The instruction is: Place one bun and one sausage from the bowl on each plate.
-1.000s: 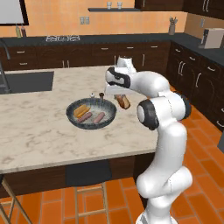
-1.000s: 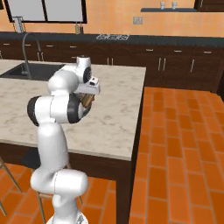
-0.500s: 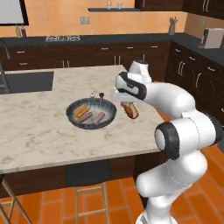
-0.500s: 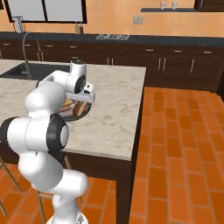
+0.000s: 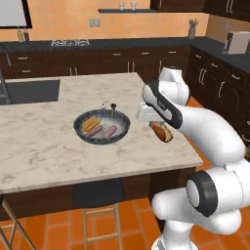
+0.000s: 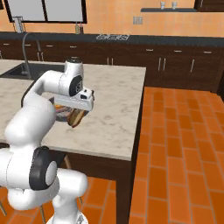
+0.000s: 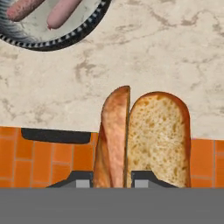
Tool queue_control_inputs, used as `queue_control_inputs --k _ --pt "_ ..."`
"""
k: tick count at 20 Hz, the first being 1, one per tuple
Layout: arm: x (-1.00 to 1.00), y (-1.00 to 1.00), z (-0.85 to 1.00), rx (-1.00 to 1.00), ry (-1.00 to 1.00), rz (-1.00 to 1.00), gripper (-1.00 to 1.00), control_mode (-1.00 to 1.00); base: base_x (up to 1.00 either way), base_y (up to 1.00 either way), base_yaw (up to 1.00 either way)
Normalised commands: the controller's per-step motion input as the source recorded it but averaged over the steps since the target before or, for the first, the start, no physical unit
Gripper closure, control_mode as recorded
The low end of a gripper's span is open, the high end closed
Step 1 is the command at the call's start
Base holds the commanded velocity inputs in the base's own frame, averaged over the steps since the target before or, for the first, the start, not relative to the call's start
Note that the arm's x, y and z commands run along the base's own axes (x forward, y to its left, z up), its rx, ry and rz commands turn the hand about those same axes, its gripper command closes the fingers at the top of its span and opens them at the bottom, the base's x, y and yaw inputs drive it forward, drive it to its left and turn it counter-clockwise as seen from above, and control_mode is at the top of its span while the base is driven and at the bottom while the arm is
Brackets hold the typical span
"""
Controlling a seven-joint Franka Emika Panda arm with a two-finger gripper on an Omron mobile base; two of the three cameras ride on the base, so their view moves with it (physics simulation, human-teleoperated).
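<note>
A dark-cabinet kitchen with an orange brick floor surrounds a marbled island worktop [image 5: 58, 146]. Above its front right edge hangs the bun [image 5: 161, 131] — a split hot-dog roll, brown crust on one half and pale crumb on the other — with the gripper [image 6: 81, 110] closed on its near end, jaws drawn in tight against it. It looks light and soft, easily crushed or torn along the split, so a hold across both halves near one end suits it, with little squeeze; the crust should not slip much. Well to its left on the worktop sits the bowl [image 5: 78, 132], holding a second bun [image 5: 89, 123] and two sausages [image 5: 102, 131] — smoother and rounder, likelier to roll, best pinched across the middle. Two small shakers [image 5: 108, 106] stand just behind the bowl.
</note>
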Motion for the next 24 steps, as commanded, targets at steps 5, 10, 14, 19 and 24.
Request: queue_control_inputs --k 5,10,14,19,24 --pt "-0.81 -0.22 0.0 -0.17 0.01 -0.02 1.0 -1.0 0.0 0.0 0.0" --pt "-0.53 -0.2 0.0 -0.03 0.0 -0.01 1.0 -1.0 0.0 0.0 0.0" --pt "-0.19 -0.06 0.0 0.0 0.0 -0.09 1.0 -1.0 0.0 0.0 0.0" --pt "-0.05 0.0 0.0 0.0 0.0 -0.01 1.0 1.0 -0.51 0.16 -0.01" --pt "0.0 0.0 0.0 0.0 0.0 0.0 1.0 1.0 -0.13 1.0 0.0"
